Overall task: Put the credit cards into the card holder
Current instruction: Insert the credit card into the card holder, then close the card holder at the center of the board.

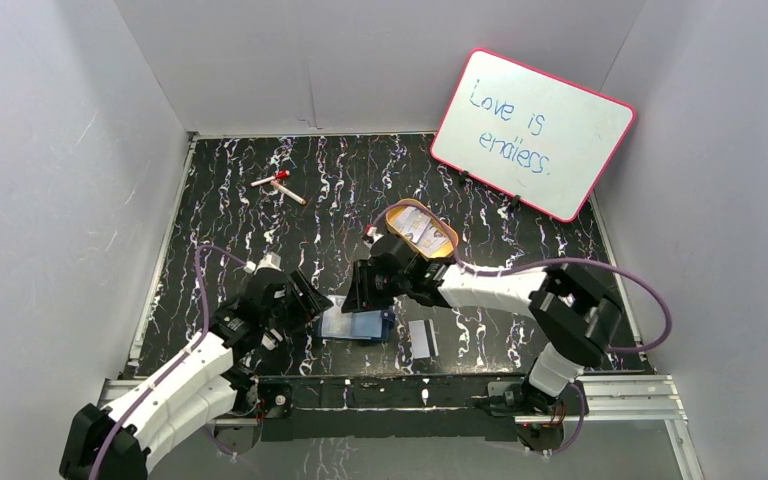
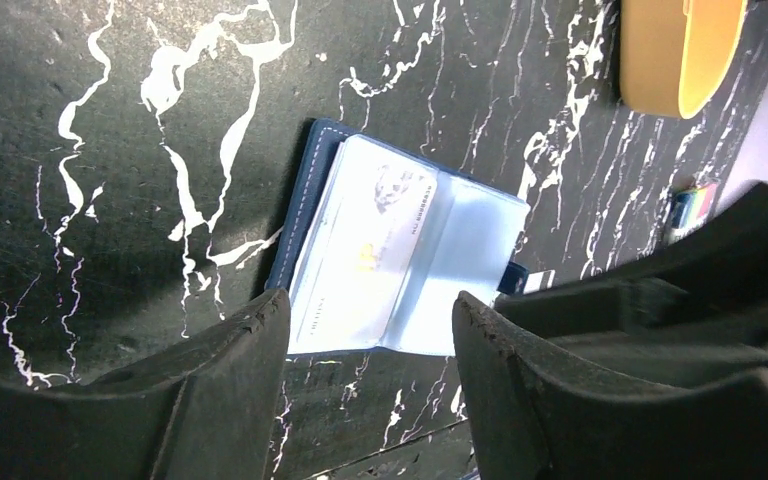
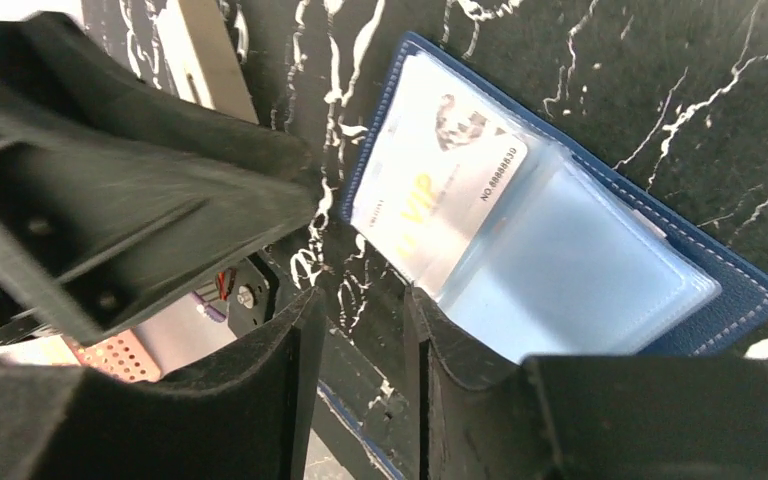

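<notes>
Counter point(image 1: 240, 220): hard, slick marble-print, so flat things will likely resist lifting. The card holder point(image 2: 460, 260) lies spread open just ahead of your left hand point(image 2: 368, 300), fingers parted and empty. Your right hand point(image 3: 362, 295) hangs at its other edge, fingers narrowly apart, gripping nothing. The holder looks light and floppy with slippery sleeves, so pin the navy cover. One card point(image 3: 440, 170) sits in a sleeve. The loose striped card point(image 1: 421, 338) lies flat near the right hand, beside the holder. It looks thin, stiff and slick: tip up an edge.
</notes>
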You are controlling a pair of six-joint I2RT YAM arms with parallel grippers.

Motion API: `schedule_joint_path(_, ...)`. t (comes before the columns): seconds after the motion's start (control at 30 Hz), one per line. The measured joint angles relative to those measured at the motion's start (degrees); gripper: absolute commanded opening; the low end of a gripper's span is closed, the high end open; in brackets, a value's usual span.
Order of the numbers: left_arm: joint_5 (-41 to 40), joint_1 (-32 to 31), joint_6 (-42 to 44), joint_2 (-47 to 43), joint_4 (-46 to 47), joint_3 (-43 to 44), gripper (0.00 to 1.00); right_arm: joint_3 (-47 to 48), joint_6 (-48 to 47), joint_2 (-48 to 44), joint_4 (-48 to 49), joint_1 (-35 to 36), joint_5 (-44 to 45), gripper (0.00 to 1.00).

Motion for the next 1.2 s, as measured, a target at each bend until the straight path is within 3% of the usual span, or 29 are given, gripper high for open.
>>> schedule_joint_path(0.2, -0.33, 0.0, 0.31, 3.89, -0.98, 0.61, 0.58, 4.87, -5.97, -6.99, -13.33, 0.13, 8.0, 0.65)
schedule_joint_path(0.27, -0.61, 0.0, 0.28, 3.89, -1.14, 0.61, 0.58, 5.66, -7.8, -8.98, -17.86, 0.26, 11.65, 0.76)
schedule_joint_path(0.47, -2.27, 0.0, 0.26, 2.82, -1.16, 0.61, 0.58, 9.33, -11.85, -7.15, -30.42, 1.62, 18.53, 0.8)
schedule_joint_path(0.7, -2.58, 0.0, 0.24, 2.69, -1.84, 0.61, 0.58, 11.56, -13.62, -0.17, -35.41, 4.55, 22.14, 0.75)
schedule_joint_path(0.97, -2.58, 0.0, 0.09, 1.2, -2.45, 0.59, 0.58, 11.89, -14.67, 2.05, -36.57, 4.39, 25.64, 0.61)
schedule_joint_path(1.2, -2.58, 0.0, 0.07, 1.2, -2.47, 0.59, 0.58, 11.89, -15.28, 2.82, -36.2, 4.39, 26.64, 0.42)
